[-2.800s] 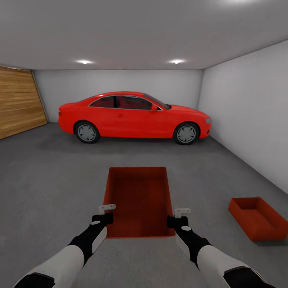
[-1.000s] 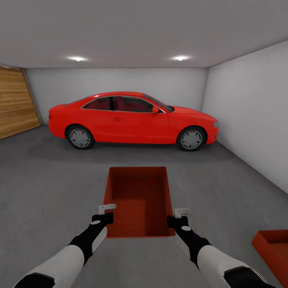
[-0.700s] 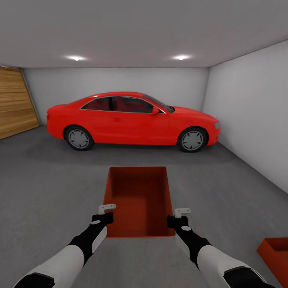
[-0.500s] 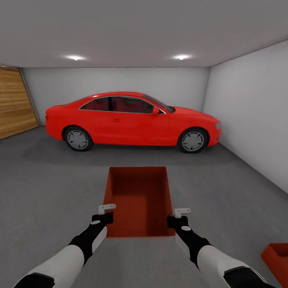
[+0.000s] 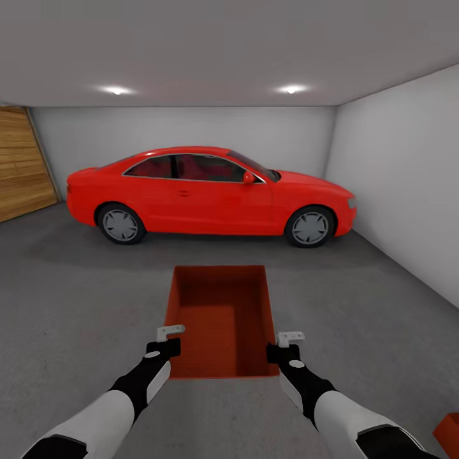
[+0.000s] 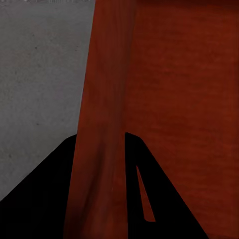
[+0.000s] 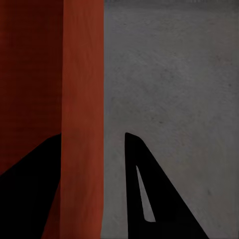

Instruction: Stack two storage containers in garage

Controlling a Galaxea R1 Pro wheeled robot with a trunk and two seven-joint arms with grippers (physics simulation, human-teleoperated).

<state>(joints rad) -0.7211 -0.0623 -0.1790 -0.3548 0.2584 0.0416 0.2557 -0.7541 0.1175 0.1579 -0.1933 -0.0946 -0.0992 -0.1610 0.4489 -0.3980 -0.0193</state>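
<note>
- Head view: the carried bin [image 5: 220, 319] hangs between the left gripper [image 5: 167, 339] and the right gripper [image 5: 285, 343], long axis pointing toward the red car [image 5: 210, 194]. A corner of the other bin [image 5: 449, 431] sits on the grey floor [image 5: 76, 306], to the carried bin's right and nearer the robot, so the right arm is closer.
- Left wrist view: the jaws straddle and pinch the bin wall [image 6: 102, 124].
- Right wrist view: the jaws stand either side of the opposite wall [image 7: 82, 119]; the outer one shows a gap, so I cannot tell if they clamp it.
</note>
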